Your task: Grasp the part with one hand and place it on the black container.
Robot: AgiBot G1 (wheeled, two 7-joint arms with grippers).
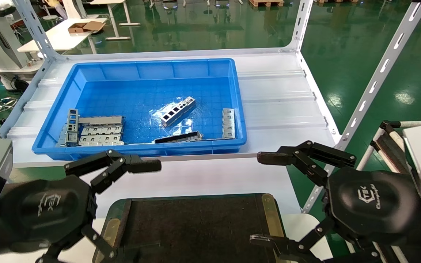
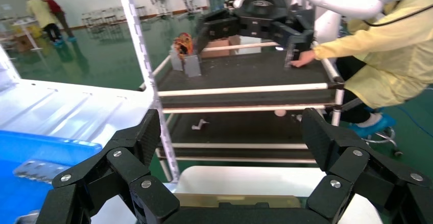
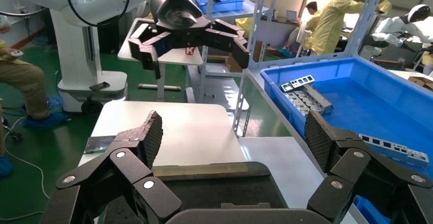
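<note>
The part [image 1: 178, 110], a slim silver-grey bar with a row of square windows, lies aslant in the middle of the blue bin [image 1: 144, 150]. The black container [image 1: 196, 226] lies on the white table in front of the bin, between my two grippers; it also shows in the right wrist view [image 3: 214, 188]. My left gripper [image 1: 135, 210] hovers open and empty at the container's left edge. My right gripper [image 1: 260, 199] hovers open and empty at its right edge. Nothing lies between the jaws in the left wrist view [image 2: 231, 132] or the right wrist view [image 3: 233, 132].
The bin also holds a pile of wider grey plates [image 1: 93, 131] at its left, a dark strip [image 1: 177, 137] by its front wall and a grey plate stack [image 1: 228, 123] at its right wall. White slotted uprights [image 1: 371, 87] flank the shelf. A cart [image 1: 389, 128] stands at the right.
</note>
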